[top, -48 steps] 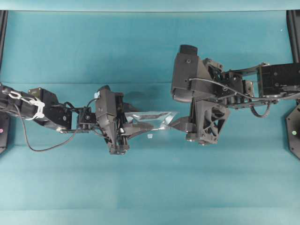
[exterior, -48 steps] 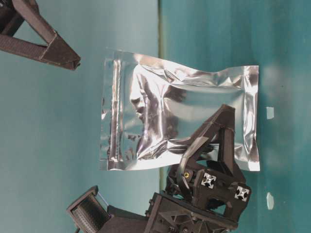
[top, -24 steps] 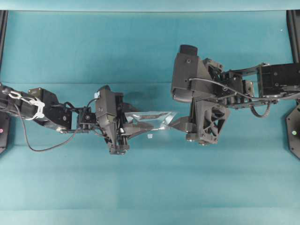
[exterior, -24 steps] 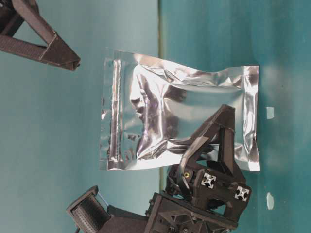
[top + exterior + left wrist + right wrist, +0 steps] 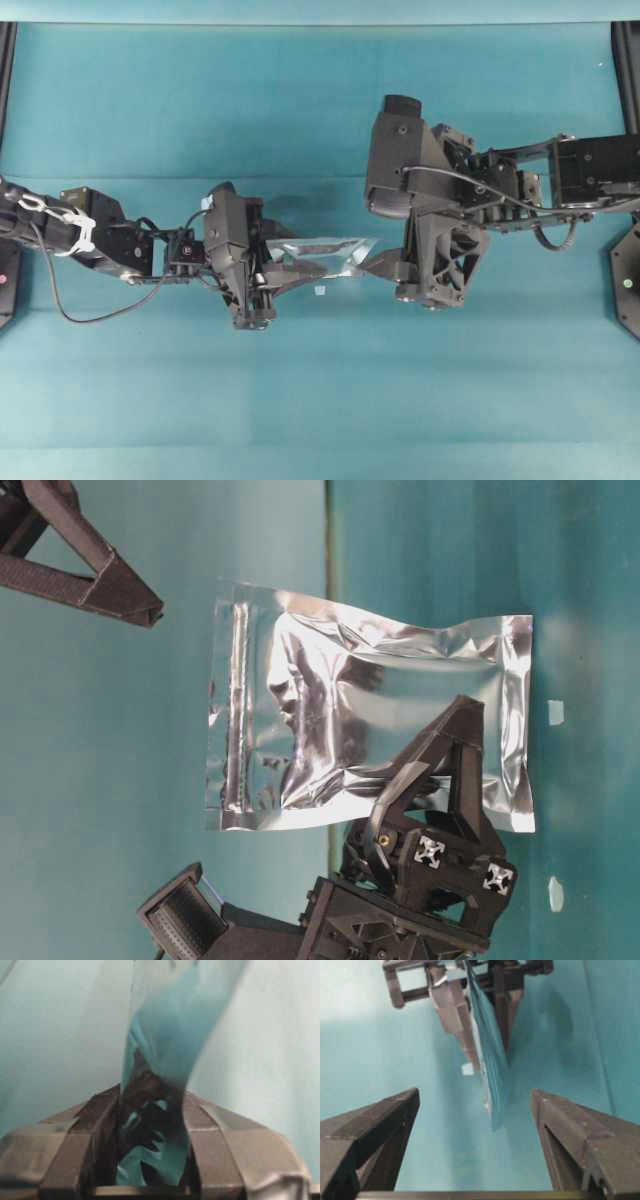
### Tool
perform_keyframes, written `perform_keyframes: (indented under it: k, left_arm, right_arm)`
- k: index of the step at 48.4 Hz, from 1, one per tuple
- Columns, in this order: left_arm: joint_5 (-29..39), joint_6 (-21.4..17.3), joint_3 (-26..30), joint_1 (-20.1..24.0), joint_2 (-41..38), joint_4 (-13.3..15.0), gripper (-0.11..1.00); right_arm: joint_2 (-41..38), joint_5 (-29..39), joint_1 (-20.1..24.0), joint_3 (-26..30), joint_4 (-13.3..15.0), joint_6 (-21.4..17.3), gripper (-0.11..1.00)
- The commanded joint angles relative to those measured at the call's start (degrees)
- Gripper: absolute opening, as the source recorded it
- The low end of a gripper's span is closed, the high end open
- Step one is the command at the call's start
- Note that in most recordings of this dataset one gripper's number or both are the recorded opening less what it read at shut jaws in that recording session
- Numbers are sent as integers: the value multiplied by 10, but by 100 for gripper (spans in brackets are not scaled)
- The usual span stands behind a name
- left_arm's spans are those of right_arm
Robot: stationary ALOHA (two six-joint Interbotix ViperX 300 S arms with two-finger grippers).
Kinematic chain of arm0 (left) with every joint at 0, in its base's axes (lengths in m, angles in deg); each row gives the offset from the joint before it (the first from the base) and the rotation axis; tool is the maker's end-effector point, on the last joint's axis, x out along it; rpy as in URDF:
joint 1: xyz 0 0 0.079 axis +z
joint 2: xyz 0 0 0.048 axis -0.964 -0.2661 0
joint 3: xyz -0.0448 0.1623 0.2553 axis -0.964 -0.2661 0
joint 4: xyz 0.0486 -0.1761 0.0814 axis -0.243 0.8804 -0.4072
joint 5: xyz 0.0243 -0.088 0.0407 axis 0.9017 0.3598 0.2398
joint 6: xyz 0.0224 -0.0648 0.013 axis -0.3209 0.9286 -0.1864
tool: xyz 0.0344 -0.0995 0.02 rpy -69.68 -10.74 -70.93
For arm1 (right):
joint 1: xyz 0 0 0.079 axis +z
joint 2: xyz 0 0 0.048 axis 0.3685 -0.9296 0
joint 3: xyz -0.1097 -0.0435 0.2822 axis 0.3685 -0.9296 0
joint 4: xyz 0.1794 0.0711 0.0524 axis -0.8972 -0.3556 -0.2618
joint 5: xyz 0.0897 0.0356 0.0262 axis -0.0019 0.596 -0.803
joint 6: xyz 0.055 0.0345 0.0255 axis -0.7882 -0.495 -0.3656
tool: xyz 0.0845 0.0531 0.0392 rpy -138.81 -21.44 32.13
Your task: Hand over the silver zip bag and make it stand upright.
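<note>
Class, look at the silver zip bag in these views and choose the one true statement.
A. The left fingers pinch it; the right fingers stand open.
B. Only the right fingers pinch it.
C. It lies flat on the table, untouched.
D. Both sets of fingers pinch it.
A: the left wrist view shows the left gripper shut on the silver zip bag, while the right gripper is spread wide either side of the bag's free edge without touching it.

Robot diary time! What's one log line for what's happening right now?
stage: handover | left gripper: shut on silver zip bag | right gripper: open, straddling the bag's free edge, not gripping
</note>
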Motion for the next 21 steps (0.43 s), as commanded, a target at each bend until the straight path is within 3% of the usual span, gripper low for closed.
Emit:
perform_keyframes:
  k: [1, 21]
  left_arm:
    - [1, 1, 3, -5, 3, -2, 30]
    - [1, 1, 2, -5, 4, -2, 30]
  right_arm:
    - [10, -4, 1, 5, 0, -6, 90]
    - [10, -4, 1, 2, 0, -6, 90]
